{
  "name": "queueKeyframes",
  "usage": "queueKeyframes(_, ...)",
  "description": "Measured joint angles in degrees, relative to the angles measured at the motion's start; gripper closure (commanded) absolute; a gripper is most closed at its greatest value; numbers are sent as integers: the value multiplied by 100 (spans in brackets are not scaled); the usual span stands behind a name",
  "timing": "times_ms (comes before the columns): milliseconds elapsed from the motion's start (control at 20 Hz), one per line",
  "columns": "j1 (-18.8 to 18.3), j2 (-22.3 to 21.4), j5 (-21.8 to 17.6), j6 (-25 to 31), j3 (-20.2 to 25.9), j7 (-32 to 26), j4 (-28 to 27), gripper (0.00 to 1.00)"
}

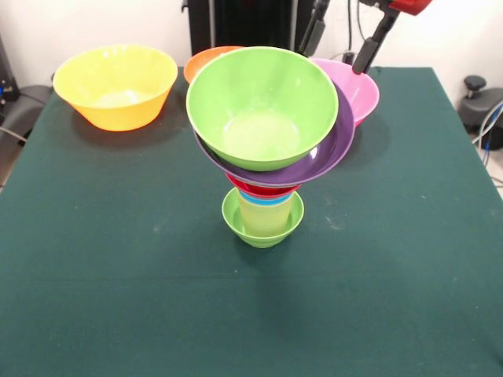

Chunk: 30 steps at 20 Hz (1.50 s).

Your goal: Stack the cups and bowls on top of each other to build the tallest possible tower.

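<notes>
Tower [266, 157] stands mid-table with green bowl [262, 106] on top; pink bowl [363, 93] looks next, my gripper's [365, 56] grip unclear.

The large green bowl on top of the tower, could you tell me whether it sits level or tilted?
Tilted. The large green bowl leans toward the camera, its inside showing, resting in the wide purple bowl, which slants likewise.
</notes>
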Motion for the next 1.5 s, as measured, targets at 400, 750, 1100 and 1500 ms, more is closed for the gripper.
queueKeyframes(400,9,-34,99,0,-1,0,0,0)
queueKeyframes(750,172,-23,216,0,-50,0,0,0)
queueKeyframes(1100,483,-21,300,0,-174,2,14,0)
queueKeyframes(1500,857,-21,456,-124,-406,157,273,0)
